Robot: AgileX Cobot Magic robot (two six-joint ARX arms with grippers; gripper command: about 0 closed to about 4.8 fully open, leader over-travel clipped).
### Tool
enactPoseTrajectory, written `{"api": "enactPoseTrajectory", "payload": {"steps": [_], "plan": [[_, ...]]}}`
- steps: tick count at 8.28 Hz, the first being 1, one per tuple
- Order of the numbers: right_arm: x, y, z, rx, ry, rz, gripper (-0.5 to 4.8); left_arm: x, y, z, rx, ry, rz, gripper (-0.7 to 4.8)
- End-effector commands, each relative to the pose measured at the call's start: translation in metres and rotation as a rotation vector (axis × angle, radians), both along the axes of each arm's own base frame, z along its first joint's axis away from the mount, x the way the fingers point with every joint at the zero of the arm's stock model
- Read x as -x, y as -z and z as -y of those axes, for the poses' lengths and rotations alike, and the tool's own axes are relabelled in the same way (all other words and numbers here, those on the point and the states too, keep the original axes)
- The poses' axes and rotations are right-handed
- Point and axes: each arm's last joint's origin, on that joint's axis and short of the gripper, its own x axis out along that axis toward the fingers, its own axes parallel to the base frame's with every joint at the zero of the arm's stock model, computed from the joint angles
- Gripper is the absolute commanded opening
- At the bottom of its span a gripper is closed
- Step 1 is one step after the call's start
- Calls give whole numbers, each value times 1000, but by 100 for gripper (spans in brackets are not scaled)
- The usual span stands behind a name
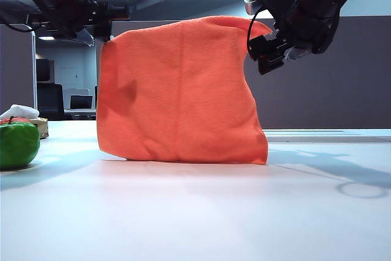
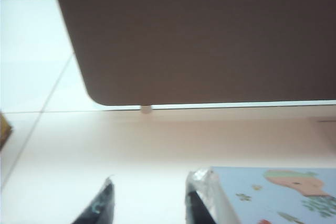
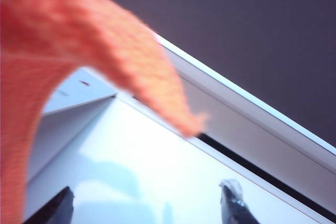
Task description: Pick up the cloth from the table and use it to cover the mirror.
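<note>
- The table [image 1: 195, 212] fills the lower half of the exterior view, a plain white top with soft arm shadows at lower right.
- The cloth [image 1: 180, 90] stands in the middle of that view, bright orange, hanging from the top of the frame's centre down to the tabletop; its lower hem touches the table. It drapes over an upright shape that is fully hidden, so the mirror itself cannot be made out.
- The right arm hangs in from the upper right of the exterior view, wrist bent down and leftward. The right gripper [image 1: 269, 53] sits just beside the cloth's raised upper right corner. In the right wrist view its fingers [image 3: 233, 203] stand wide apart with nothing between them, and the cloth [image 3: 68, 51] crosses the upper left, its corner tip free above them. That picture is blurred.
- The left arm is a dark mass at the upper left of the exterior view, partly cut off by the frame edge; its claw is hard to pick out there. In the left wrist view the left gripper [image 2: 149, 205] shows two finger tips apart at the bottom edge, holding nothing.
- A green bell pepper sits at the left edge, cut off.
- A white rag [image 1: 19, 112] lies just behind it.
</note>
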Motion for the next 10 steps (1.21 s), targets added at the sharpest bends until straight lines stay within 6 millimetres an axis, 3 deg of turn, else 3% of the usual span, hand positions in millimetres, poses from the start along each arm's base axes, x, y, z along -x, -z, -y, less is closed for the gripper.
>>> {"api": "enactPoseTrajectory", "payload": {"steps": [1, 2, 3, 5, 6, 7, 8, 10], "plan": [[-4, -8, 7, 0, 98, 75, 352, 0, -4, -2, -10, -63, 21, 174], [-5, -8, 10, 6, 123, 77, 351, 1, -5, -3, -11, -87, 28, 170], [5, -24, 26, -51, 254, 78, 273, 23, -42, -13, 20, -137, 128, -6], [11, -34, 30, -95, 265, 94, 231, 31, -49, -16, 21, -137, 130, -6], [130, -133, 65, -358, 37, 277, -3, 131, -101, -39, 29, 83, 63, -6], [148, -128, 70, -393, -13, 276, -3, 148, -96, -43, 39, 118, 70, -6], [154, -124, 72, -393, -21, 270, -3, 155, -91, -45, 44, 126, 66, -6], [201, -93, 87, -402, -69, 269, -3, 217, -46, -63, 87, 136, 48, -6]]}}
